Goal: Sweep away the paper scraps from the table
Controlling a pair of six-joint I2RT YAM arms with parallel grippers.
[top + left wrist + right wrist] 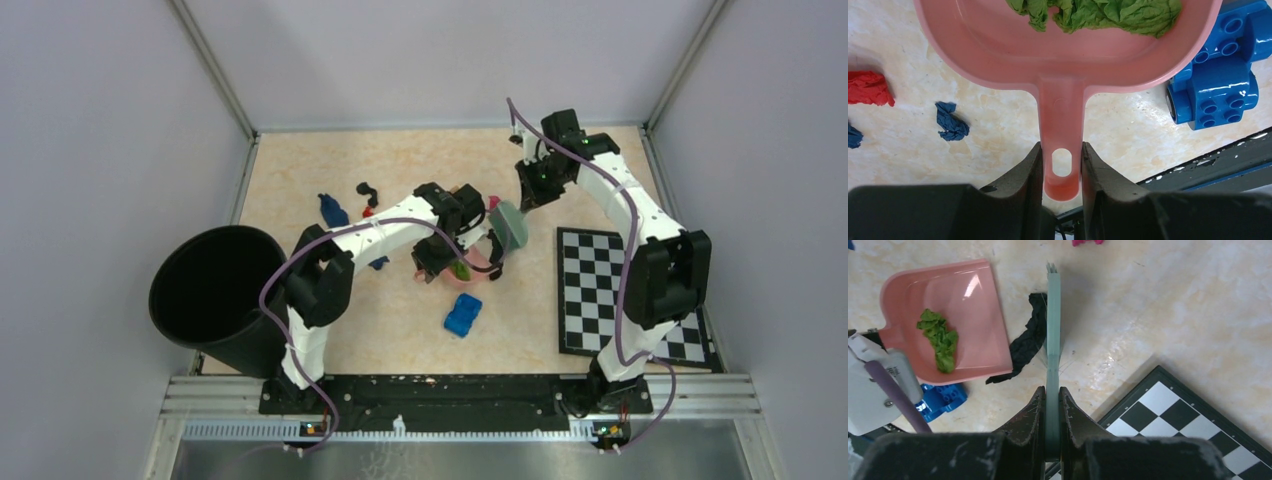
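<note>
— Paper scraps [950, 121] lay scattered over the table [1148, 300], red and blue ones left of the dustpan [968, 305], and a green wad [940, 340] sat inside it. Which one came next?
— The black scrap [1025, 342], lying between the pan's lip and the brush [1053, 315].
— And the claws?
— The left gripper [1062, 165] was clamped on the dustpan handle, and the right gripper [1052, 400] was pinched tight on the brush.
— So the good move was?
— Probably a low, flat push toward the pan, lip pressed to the table, so the scrap could not slip underneath.
</note>
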